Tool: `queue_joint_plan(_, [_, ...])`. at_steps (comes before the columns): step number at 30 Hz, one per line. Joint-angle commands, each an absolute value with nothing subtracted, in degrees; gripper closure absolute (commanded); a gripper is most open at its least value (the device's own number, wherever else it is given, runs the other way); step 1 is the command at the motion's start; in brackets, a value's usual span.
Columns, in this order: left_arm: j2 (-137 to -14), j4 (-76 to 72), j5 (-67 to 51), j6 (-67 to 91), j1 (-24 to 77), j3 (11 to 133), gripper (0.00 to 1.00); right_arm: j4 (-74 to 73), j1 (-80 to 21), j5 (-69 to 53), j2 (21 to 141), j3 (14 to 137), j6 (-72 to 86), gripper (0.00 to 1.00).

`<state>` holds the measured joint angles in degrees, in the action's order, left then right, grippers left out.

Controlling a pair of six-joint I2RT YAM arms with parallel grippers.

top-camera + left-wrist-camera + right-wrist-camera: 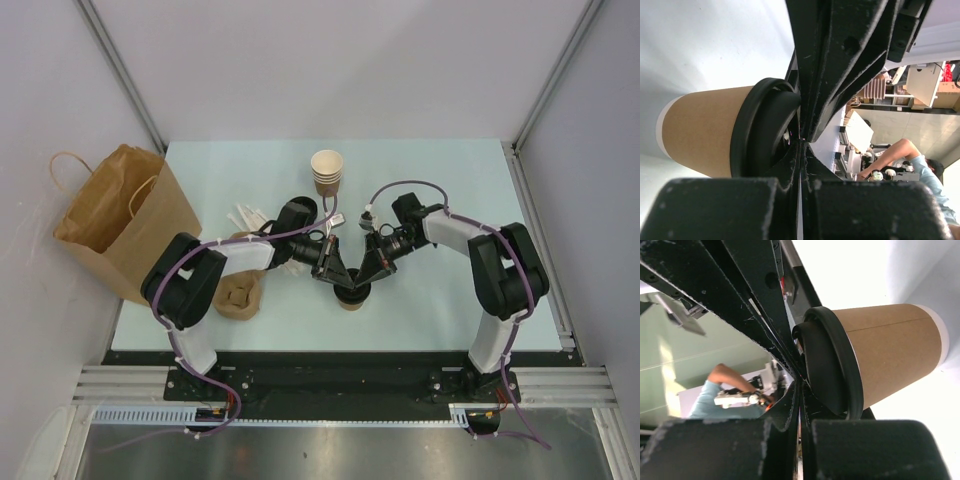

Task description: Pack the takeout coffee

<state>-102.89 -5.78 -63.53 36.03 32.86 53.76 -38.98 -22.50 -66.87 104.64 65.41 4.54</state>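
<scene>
Two pincers meet over one cup. From above, the left pincer and the right pincer lean in from 9 and 3 o'clock, their tips close together over the cup. The cup stands upright on the bench, a little toward 6 o'clock of its middle. The stack of lidless cups stands at 12 o'clock. The bag gapes at 9 o'clock by the bench's edge, well apart from the cup.

In the left wrist view the left pincer has its jaws together with nothing between them, and its tip is against the black lid. The right pincer's dark fingers crowd in from 12 o'clock. The cup's tan wall runs off toward 9 o'clock.

The right wrist view mirrors this. The right pincer is closed and empty, nosing the lid, with the cup's base out at 3 o'clock.

This looks like pressing the lid home. To do it well, push straight down along the cup's axis with both tips opposite each other, so the cup neither tips nor skids. Whether the rim is fully seated all round cannot be told, so work the tips round the edge. Only then should one pincer part its jaws and take the wall below the lid for the bag.
</scene>
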Motion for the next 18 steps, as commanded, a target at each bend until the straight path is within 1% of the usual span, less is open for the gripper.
queue_joint_plan(1, [-107.0, -1.2, -48.6, 30.8, 32.9, 51.7, 1.00, -35.3, -22.9, -54.5, 110.9, 64.0, 3.2, 1.00])
queue_joint_plan(11, [-108.2, -0.5, -47.5, 30.5, 32.5, 52.2, 1.00, -34.7, -22.3, -52.4, 112.6, 62.9, 3.0, 1.00])
queue_joint_plan(15, [-107.3, -1.6, -48.2, 31.2, 32.5, 52.0, 1.00, -34.3, -23.2, -52.5, 111.2, 62.9, 2.7, 1.00])
queue_joint_plan(18, [-105.8, -3.9, -51.1, 32.5, 32.6, 52.1, 1.00, -34.3, -23.9, -54.3, 108.9, 62.9, 2.2, 1.00])
